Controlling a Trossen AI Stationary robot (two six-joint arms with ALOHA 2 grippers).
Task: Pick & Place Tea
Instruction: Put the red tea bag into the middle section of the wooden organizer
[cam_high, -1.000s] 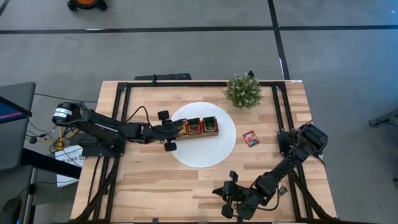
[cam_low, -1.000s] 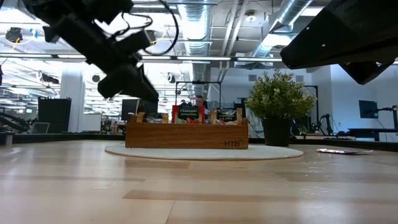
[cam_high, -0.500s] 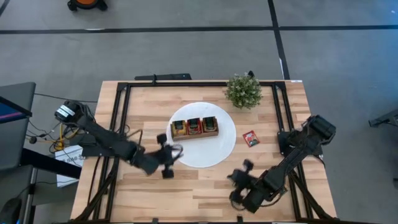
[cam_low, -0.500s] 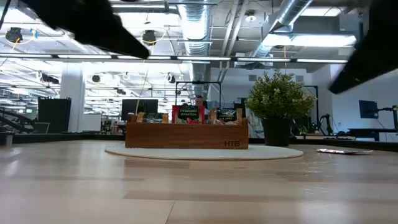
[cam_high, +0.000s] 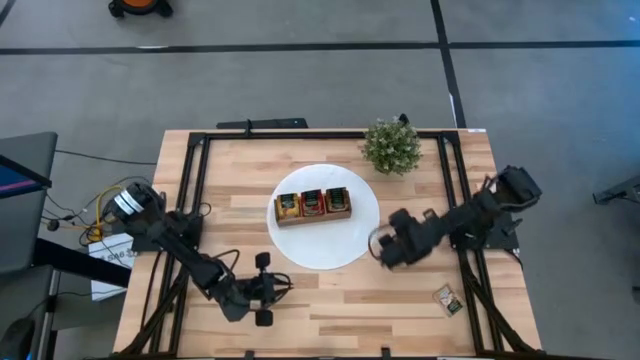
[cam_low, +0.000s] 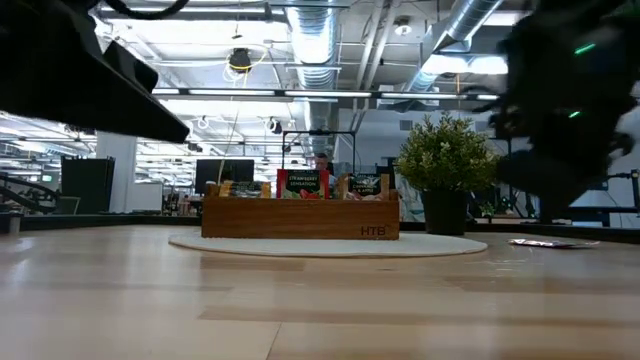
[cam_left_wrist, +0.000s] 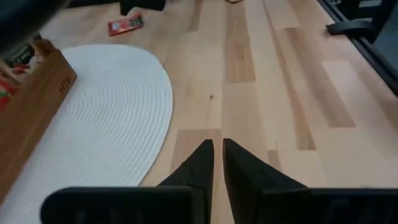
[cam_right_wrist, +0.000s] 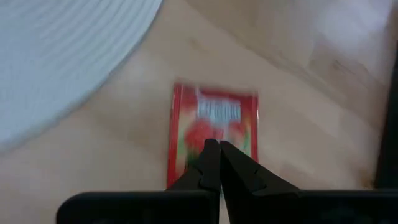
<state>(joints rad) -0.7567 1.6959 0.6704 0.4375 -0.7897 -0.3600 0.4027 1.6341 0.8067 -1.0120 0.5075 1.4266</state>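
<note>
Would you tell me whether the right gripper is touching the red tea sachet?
Cannot tell: in the right wrist view the shut right gripper overlaps the red sachet.

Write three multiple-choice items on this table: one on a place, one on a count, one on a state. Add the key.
1. Where does the wooden box stand?
A. On the white disc
B. On bare wood
C. On the floor

2. How many compartments does the box have?
A. Two
B. Three
C. Five

3. The right gripper, over the red sachet, is:
A. Wide open
B. Shut
C. Clamped on the box

Key:
1 A, the high view shows the disc all round the box.
2 B, three filled sections sit side by side.
3 B, the right wrist view shows its fingers together above the sachet.
The left gripper waits over bare wood in front of the disc.
</note>
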